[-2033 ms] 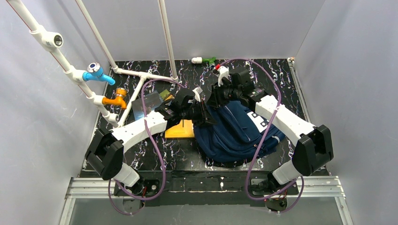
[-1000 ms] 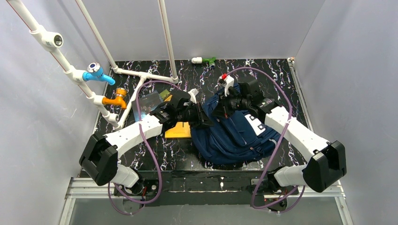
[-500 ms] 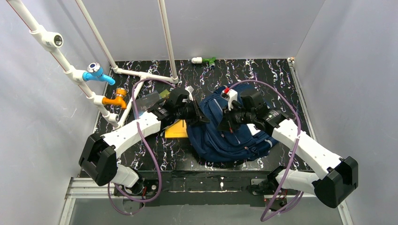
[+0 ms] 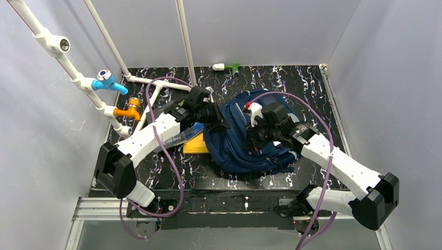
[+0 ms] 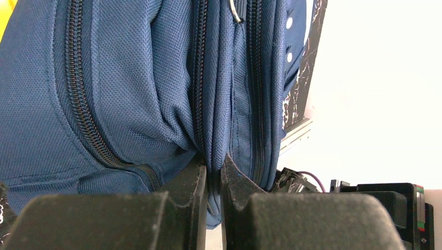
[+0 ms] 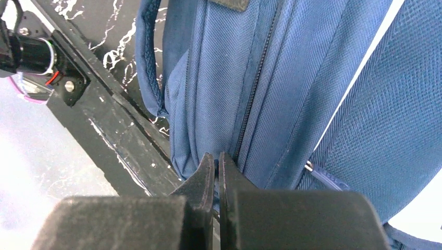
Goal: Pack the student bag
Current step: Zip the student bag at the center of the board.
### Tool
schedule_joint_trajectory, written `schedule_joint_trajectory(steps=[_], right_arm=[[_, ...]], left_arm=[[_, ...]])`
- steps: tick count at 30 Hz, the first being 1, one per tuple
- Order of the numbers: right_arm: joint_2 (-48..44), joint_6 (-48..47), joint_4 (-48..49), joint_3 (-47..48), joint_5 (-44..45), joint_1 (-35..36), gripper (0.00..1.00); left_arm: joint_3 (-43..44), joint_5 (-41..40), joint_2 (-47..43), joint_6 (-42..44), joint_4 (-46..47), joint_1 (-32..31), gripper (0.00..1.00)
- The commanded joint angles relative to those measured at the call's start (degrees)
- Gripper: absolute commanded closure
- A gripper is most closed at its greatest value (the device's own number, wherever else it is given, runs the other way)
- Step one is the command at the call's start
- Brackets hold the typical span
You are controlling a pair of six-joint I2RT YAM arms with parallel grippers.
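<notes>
Top external view: the right end effector grips a fold at the middle of the student bag, and the left end effector pinches a zip seam at its 10 o'clock edge, apparently to spread an opening. Navy, slumped, its visible zips looking shut, the bag lies mid-worktop.

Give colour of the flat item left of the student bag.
Yellow flat item, beside the student bag; top external view shows it best.

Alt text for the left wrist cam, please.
The left end effector pinches a fold of the navy backpack between its black fingers. Dark zips run down the fabric, which fills most of the frame.
</notes>
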Motion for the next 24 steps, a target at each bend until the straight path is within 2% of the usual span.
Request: schedule_joint_trajectory(steps=[1, 6, 12, 18, 24], right_arm=[[-0.2, 0.7, -16.5, 1.2, 5.1, 1.8, 0.99], [1.1, 2.4, -21.4, 2.5, 9.0, 3.4, 0.99], [2.3, 7.9, -23.4, 2.1, 18.3, 10.8, 0.99], [-0.1, 15.3, -24.4, -2.5, 21.8, 15.3, 0.99], [-3.8, 21.3, -26.4, -5.0, 21.3, 15.7, 0.99]], left_arm=[[5.2, -7.9, -0.9, 3.1, 4.2, 3.8, 1.0], [6.9, -7.4, 0.9, 4.3, 2.4, 5.2, 1.0], [8.0, -6.0, 3.0, 4.5, 1.9, 7.1, 1.0], [7.3, -5.0, 2.9, 4.5, 2.8, 7.9, 1.0], [6.3, -3.4, 2.3, 3.9, 3.5, 8.7, 1.0]])
